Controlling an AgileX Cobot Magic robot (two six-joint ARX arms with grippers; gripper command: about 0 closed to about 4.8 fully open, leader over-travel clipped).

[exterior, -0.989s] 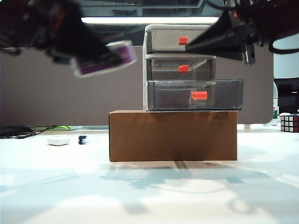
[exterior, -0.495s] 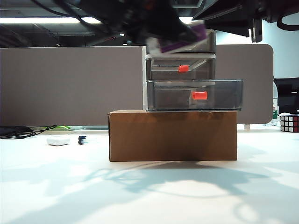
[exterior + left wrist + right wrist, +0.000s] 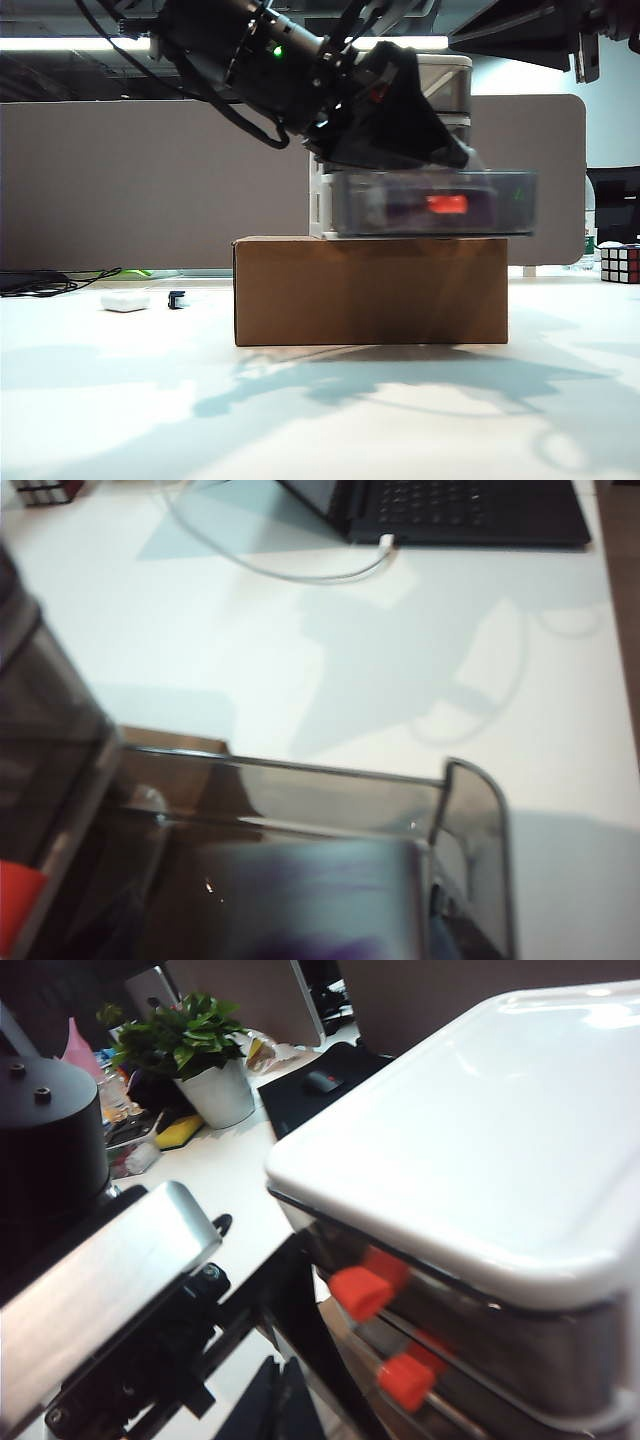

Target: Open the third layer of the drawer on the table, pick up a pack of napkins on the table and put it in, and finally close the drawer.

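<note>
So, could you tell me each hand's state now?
Left hand, over the third layer: cannot be told.
Right hand, above the drawer: cannot be told.

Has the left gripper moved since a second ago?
Yes. The left gripper has swung from the upper left, right across the small three-tier plastic cabinet, and down over its open smoky translucent lowest tray, above the fixed brown cardboard box.

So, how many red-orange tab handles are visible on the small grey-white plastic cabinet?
3 handles. One on the pulled-out lowest smoky drawer, below the left gripper; two on the upper drawers, seen in the right wrist view; the right gripper hovers higher.
</note>
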